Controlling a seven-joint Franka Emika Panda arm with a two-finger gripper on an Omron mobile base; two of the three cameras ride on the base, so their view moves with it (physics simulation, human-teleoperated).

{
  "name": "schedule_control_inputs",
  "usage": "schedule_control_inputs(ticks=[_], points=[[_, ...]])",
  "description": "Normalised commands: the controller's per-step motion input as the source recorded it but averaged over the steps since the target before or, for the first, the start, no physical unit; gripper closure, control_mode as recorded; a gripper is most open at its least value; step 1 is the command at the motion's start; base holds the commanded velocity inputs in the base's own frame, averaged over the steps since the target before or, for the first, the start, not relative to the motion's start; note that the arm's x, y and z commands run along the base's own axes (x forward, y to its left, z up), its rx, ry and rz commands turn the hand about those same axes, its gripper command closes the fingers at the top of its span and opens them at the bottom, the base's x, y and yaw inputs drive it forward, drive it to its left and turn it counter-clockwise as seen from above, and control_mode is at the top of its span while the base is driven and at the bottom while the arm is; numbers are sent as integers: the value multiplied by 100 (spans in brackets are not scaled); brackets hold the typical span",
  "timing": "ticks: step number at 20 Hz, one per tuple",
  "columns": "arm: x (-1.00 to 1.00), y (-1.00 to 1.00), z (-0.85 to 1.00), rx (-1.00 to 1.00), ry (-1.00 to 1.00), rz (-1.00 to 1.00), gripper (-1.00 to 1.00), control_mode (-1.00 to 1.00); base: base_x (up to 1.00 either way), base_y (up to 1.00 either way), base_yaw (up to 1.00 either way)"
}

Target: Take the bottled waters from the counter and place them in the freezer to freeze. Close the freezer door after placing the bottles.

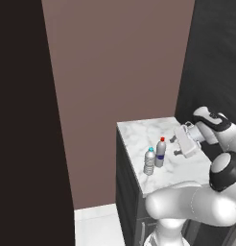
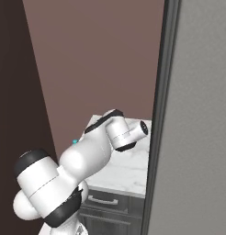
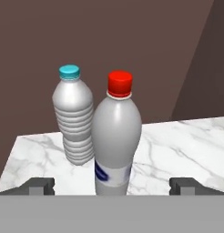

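The end effector (image 1: 176, 146) stands released, its two dark fingertips (image 3: 38, 185) spread wide and holding nothing. It hovers just above the white grey-veined marble desk (image 1: 139, 132), pointing sideways at the bottles from close by. In the hand view the clear plastic bottle with the red cap and blue label (image 3: 116, 136) stands upright between the two fingertips' lines, nearer the camera, touching neither tip. The slightly shorter ribbed clear bottle with the light-blue cap (image 3: 73, 118) stands upright just behind and beside it, the two nearly touching. In the left base view both bottles, red-capped (image 1: 160, 152) and blue-capped (image 1: 149, 161), sit near the desk's front edge, above the dark grey cabinet (image 1: 124, 187). Behind the desk rises a plain brown wall (image 1: 115, 62). In the right base view a tall grey steel freezer door (image 2: 197, 119) fills the right side, beside the marble desk (image 2: 128, 170) and the cabinet's drawer with a silver handle (image 2: 103, 198).
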Motion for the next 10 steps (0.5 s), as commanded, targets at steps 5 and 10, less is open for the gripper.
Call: schedule_control_inputs(ticks=[5,10], points=[[3,26,-3,0,0,1,-100,-100,0,0,0],[0,4,0,0,0,0,-100,-100,0,0,0]])
